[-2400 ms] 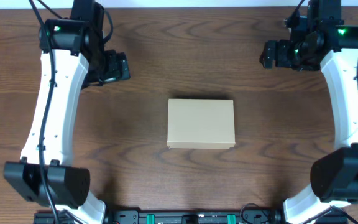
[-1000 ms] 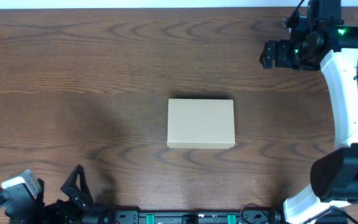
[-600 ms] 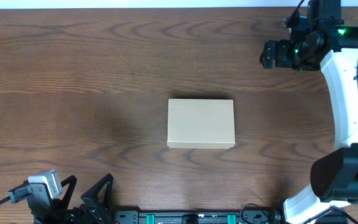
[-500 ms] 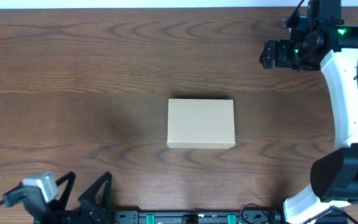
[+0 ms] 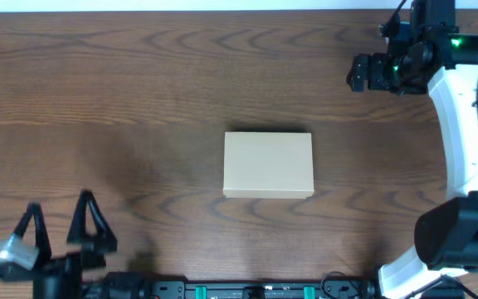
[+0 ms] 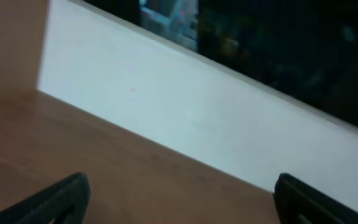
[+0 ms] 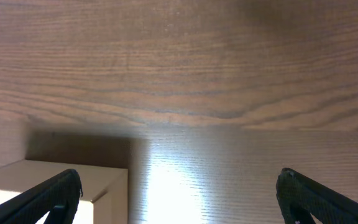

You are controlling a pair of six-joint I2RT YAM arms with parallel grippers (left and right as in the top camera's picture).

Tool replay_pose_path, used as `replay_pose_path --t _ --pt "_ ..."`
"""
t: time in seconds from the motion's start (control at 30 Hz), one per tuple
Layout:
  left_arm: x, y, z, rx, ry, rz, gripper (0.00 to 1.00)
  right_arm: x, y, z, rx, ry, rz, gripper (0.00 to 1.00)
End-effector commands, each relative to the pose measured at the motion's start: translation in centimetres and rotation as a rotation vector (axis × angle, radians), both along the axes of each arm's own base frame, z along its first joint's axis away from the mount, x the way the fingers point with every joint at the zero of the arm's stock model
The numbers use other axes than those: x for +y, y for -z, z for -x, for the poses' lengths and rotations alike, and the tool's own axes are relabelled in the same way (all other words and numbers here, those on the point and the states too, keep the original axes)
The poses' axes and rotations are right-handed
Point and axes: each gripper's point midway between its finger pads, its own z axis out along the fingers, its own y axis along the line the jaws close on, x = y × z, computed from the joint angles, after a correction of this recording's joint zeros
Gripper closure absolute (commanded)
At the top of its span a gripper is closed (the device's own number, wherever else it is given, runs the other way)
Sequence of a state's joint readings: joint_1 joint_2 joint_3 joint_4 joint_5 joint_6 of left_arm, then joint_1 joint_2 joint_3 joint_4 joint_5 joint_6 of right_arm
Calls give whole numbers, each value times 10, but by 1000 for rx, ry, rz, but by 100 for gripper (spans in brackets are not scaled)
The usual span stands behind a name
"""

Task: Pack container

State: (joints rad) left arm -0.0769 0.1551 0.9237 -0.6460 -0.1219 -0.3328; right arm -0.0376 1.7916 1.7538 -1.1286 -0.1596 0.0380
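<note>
The container [image 5: 269,164], a plain tan cardboard box with its lid down, lies in the middle of the wooden table [image 5: 139,83]. My left gripper [image 5: 60,224] is at the near left edge, far from the box, open and empty, its fingers [image 5: 90,220] pointing up the table. In the blurred left wrist view the left gripper [image 6: 179,208] has tabletop and a white wall between its tips. My right gripper [image 5: 359,73] hovers at the far right, open and empty. In the right wrist view a corner of the container [image 7: 98,177] shows by the left fingertip of the right gripper [image 7: 179,205].
A white wall [image 6: 166,118] rises past the table's far edge, with dark clutter behind it. The right arm's white links [image 5: 463,133] run down the right side of the table to its base at the near right.
The left arm has swung from the far left down to the near left edge, and its gripper has turned so the fingers point up the table. The right arm and the box have not moved.
</note>
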Motion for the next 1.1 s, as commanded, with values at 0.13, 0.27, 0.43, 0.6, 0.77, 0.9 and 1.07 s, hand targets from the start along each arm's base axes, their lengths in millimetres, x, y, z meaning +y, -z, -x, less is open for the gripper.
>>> replay_pose_path --t 0.13,0.27,0.43,0.6,0.77,0.9,1.07 --pt "10 39 -49 -6 -94 -211 5 -1 -9 -2 -29 -7 7 1" --pt "7 66 -72 -39 -93 -207 5 -1 -9 -2 -29 -7 7 1" --pt "5 99 -83 -7 -83 -211 5 -1 -9 -2 -29 -7 7 1" --pt "5 129 -87 38 -79 -218 5 -1 -9 -2 -29 -7 7 1" --pt "4 163 -93 93 -73 -227 5 -1 -9 -2 -29 -7 7 1" --pt "3 182 -96 113 -67 -230 5 -1 -9 -2 -29 -7 7 1" --pt "2 200 -98 150 -55 -235 5 -1 -9 -2 -29 -7 7 1"
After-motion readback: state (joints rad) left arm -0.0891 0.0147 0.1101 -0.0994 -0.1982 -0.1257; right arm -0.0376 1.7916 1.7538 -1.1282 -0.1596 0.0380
